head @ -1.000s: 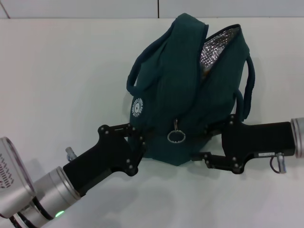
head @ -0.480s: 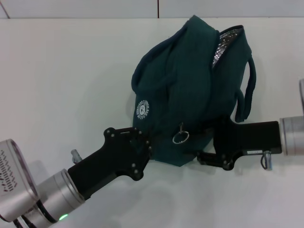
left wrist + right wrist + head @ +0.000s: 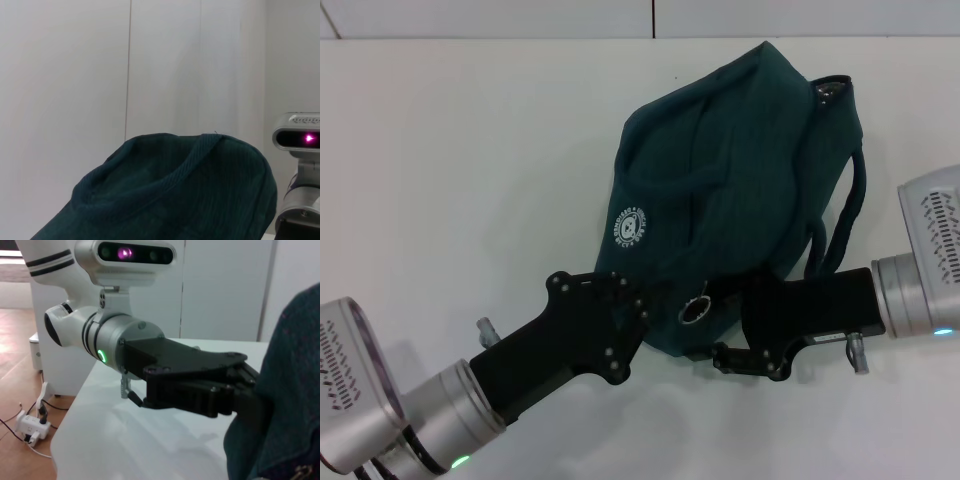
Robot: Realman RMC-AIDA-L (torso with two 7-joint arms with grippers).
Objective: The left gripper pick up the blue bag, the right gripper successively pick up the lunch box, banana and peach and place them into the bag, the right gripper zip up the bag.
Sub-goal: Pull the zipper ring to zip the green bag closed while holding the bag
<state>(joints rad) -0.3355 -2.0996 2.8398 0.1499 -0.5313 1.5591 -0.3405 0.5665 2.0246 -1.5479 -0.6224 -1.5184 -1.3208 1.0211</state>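
Note:
The blue bag (image 3: pixel 740 190) is tilted above the table with its mouth almost closed; only a sliver of foil lining (image 3: pixel 827 92) shows at the far top. The left gripper (image 3: pixel 630 315) is shut on the bag's near lower corner, and in the right wrist view its fingers (image 3: pixel 240 382) bite into the fabric (image 3: pixel 290 390). The right gripper (image 3: pixel 725 325) is part open at the bag's lower edge on the other side. The zipper ring pull (image 3: pixel 696 311) hangs free between the two grippers. In the left wrist view only the bag's top (image 3: pixel 175 195) shows. The lunch box, banana and peach are out of view.
The white table (image 3: pixel 470 180) stretches to a wall at the back. One rope handle (image 3: pixel 845 215) hangs down the bag's right side. In the right wrist view the table's edge (image 3: pixel 65 430) drops to a floor with cables (image 3: pixel 30 427).
Both grippers have moved only slightly while the bag tilted. The right gripper moved left toward the ring pull. The open mouth showing foil has narrowed to a sliver.

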